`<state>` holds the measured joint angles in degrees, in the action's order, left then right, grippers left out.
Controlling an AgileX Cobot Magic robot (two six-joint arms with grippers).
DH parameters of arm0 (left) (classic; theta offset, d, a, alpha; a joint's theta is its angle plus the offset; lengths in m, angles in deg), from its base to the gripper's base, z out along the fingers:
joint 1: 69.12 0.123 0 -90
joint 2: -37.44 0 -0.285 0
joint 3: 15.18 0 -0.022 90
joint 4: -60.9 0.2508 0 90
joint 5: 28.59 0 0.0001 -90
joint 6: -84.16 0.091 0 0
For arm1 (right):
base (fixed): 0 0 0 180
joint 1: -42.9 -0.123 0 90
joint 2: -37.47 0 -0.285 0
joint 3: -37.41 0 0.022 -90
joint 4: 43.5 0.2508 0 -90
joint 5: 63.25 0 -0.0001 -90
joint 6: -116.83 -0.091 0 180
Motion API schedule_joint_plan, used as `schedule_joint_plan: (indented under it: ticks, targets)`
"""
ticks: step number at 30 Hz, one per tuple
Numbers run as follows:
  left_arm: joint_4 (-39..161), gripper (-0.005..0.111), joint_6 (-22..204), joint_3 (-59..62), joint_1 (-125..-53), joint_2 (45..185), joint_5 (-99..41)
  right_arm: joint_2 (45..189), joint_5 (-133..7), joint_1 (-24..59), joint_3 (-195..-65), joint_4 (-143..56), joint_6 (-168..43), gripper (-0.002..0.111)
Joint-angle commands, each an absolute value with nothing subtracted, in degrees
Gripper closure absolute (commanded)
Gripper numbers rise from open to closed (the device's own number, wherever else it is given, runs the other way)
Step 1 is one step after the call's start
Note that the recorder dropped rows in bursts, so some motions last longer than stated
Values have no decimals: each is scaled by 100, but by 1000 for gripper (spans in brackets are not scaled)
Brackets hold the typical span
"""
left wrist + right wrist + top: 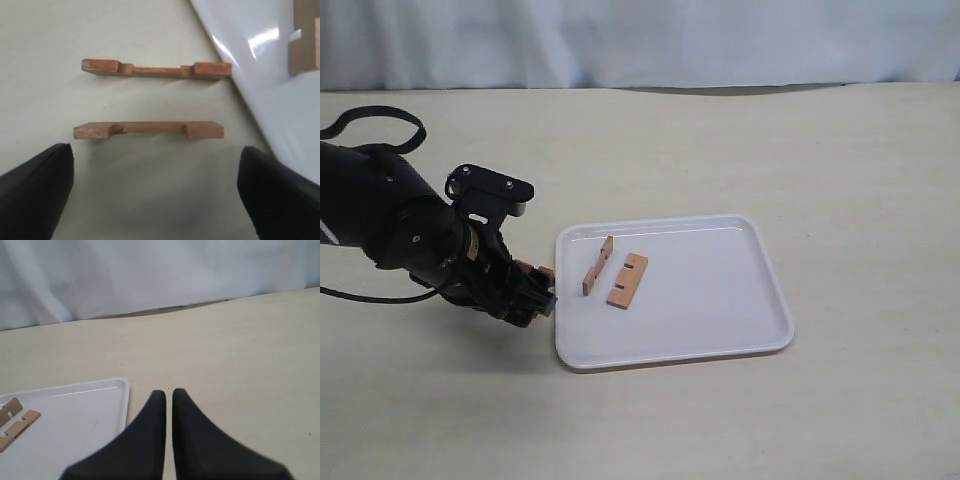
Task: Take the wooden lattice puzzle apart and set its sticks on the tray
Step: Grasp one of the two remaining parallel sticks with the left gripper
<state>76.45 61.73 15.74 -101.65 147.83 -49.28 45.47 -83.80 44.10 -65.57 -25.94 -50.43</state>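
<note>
- Exterior view: the left gripper [535, 297] sits low over the table [770, 150], just beside the left rim of the white tray [670, 357]. How wide it is spread cannot be read here. Two sticks lie near each other on the tray, an on-edge stick [598, 265] and a flat stick [628, 280]. A stick end [546, 270] shows by the gripper, off the tray.
- Left wrist view: the left gripper [152, 155] is spread wide and empty, and its fingers [35, 190] flank the near stick [149, 130]. The far stick [156, 69] lies parallel to it and apart, with one end close to the tray [270, 100]. Both rest on bare table, so the lattice is fully apart with two sticks left to move.
- The sticks look light, stiff and thin. The opening spans the near stick's length, so closing would likely pinch it end to end. The wood should bear that, but the small end faces could slip or pivot unless centred.
- Right wrist view: the right gripper [168, 396] is closed to a hairline gap and holds nothing. It is above the table beside the tray [117, 387], where notched sticks [19, 422] lie.
</note>
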Motion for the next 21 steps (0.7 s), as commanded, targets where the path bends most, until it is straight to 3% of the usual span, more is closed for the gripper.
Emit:
schedule_joint_plan:
  ticks: [1, 21]
  targets:
    - [7737, 24, 5962, 1591, -9955, 14871, -4740, 4592, -8307, 4435, -6537, -2601, -5048, 104]
    - [7568, 25, 5960, 1591, -9853, 14882, -4441, 4592, -8307, 4435, -6537, -2601, -5048, 104]
